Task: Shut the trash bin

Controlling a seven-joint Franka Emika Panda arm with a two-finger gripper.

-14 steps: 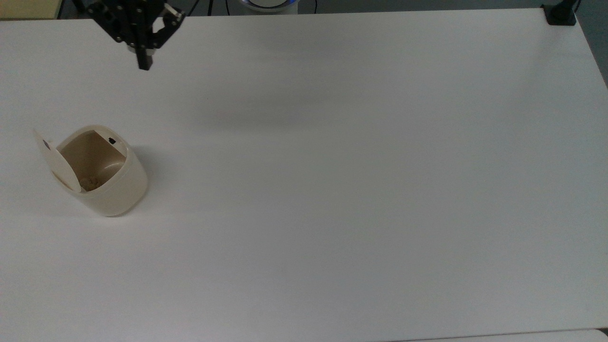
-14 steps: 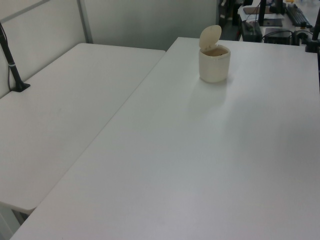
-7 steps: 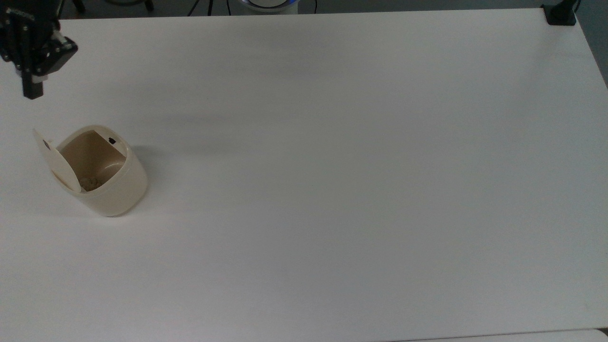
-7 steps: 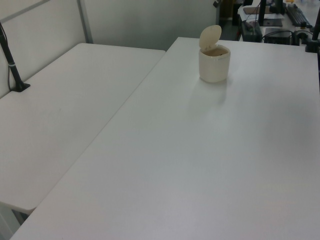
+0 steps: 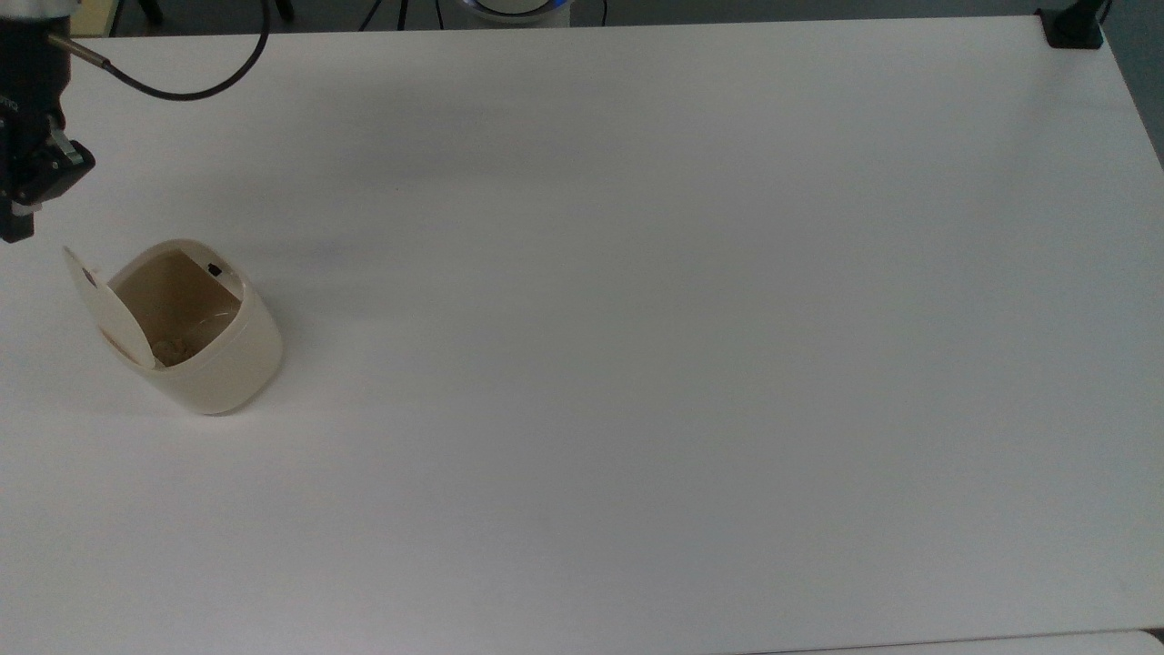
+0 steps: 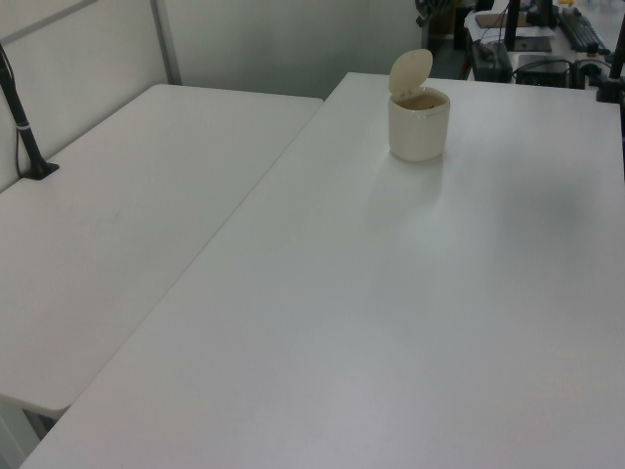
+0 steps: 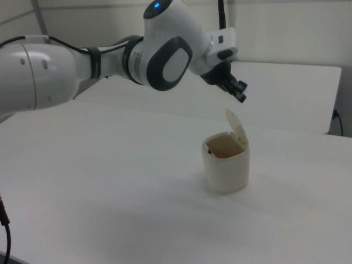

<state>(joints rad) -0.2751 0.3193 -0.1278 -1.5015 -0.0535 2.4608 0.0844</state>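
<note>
The cream trash bin [image 5: 218, 364] stands on the white table [image 5: 637, 318] near the top view's left edge. Its flat lid [image 5: 109, 314] is hinged up and open, showing the tan inside and a small black button [image 5: 215, 269] at the rim. The bin [image 6: 418, 127] and its raised lid [image 6: 410, 70] are far back in the left view. My gripper [image 5: 16, 223] hangs at the top view's far left, just beyond the lid's outer side. In the right view the gripper [image 7: 241, 96] is shut, empty, a little above the upright lid [image 7: 237, 127] of the bin [image 7: 226, 165].
A black cable [image 5: 182, 91] loops over the table's far left corner in the top view, and a black clamp [image 5: 1073, 27] sits at its far right corner. A second white table [image 6: 117, 215] with a black post [image 6: 24, 127] adjoins. My arm [image 7: 82, 66] reaches across.
My gripper has swung from the top view's upper left to the far left edge and come down toward the open lid. The bin has not moved.
</note>
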